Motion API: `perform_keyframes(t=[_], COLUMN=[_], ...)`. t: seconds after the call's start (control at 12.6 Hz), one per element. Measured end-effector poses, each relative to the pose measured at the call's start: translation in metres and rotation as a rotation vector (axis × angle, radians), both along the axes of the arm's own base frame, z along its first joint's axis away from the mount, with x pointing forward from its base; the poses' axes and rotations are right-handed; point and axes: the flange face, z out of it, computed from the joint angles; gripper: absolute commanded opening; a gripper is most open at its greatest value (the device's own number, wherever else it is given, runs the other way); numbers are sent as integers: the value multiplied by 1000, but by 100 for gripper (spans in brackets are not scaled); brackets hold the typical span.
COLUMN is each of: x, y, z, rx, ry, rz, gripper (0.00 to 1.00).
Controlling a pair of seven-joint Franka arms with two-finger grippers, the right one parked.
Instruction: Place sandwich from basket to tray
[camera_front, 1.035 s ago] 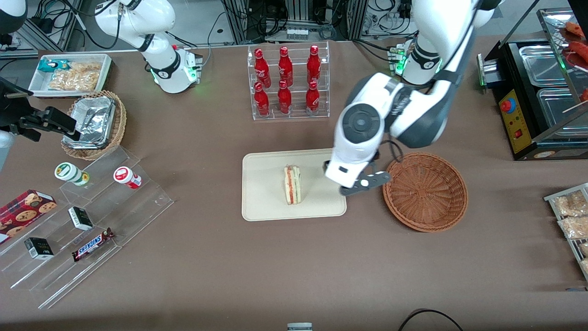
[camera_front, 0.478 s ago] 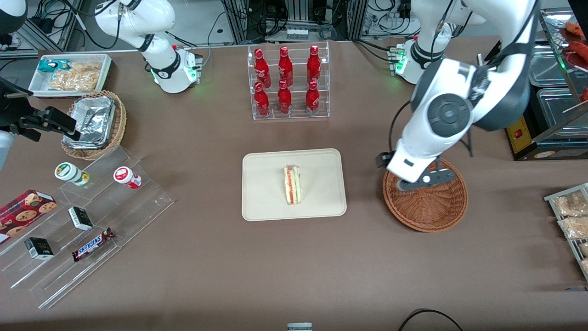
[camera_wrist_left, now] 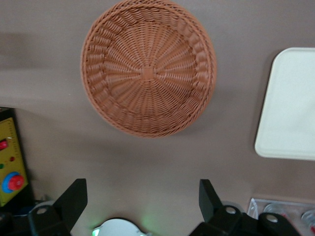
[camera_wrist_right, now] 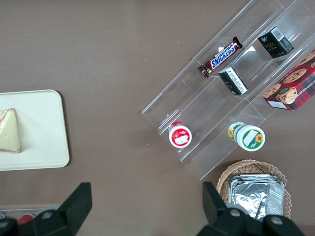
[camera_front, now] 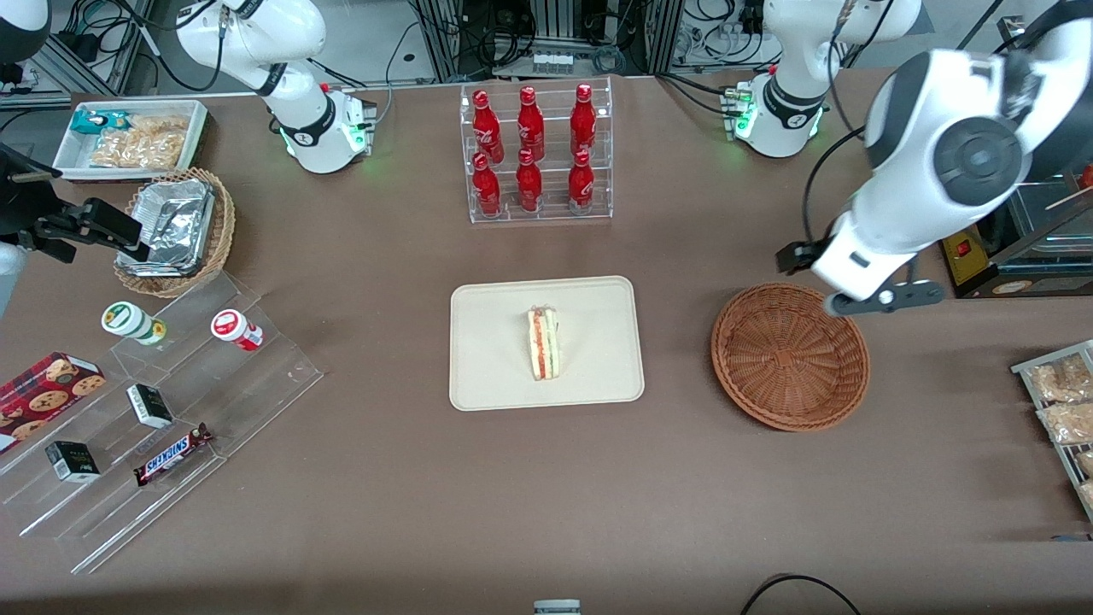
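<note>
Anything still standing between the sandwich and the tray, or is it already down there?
Nothing is in the way: the sandwich already lies on the tray. The basket is empty. The gripper is open, holds nothing, and hangs above the table beside the basket, toward the working arm's end.

The white left arm point(camera_front: 931, 184) is bent at a big grey-capped joint, its forearm sloping down to the wrist. At its tip the black two-finger gripper point(camera_wrist_left: 142, 201) hangs in the air toward the working arm's end of the table, pointing straight down, its two dark fingers point(camera_wrist_left: 73, 199) spread wide apart with nothing between them.
</note>
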Motion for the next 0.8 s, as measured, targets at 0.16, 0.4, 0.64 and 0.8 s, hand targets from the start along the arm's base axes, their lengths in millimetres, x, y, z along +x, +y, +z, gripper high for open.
perform_keyframes(t=[0.16, 0.4, 0.64, 0.8], x=[-5, -6, -8, -11], y=[31, 65, 89, 108], z=[21, 45, 62, 71], rx=[-23, -49, -61, -68], ry=[24, 25, 1, -15], rz=[-75, -125, -137, -136], gripper=[100, 100, 100, 100])
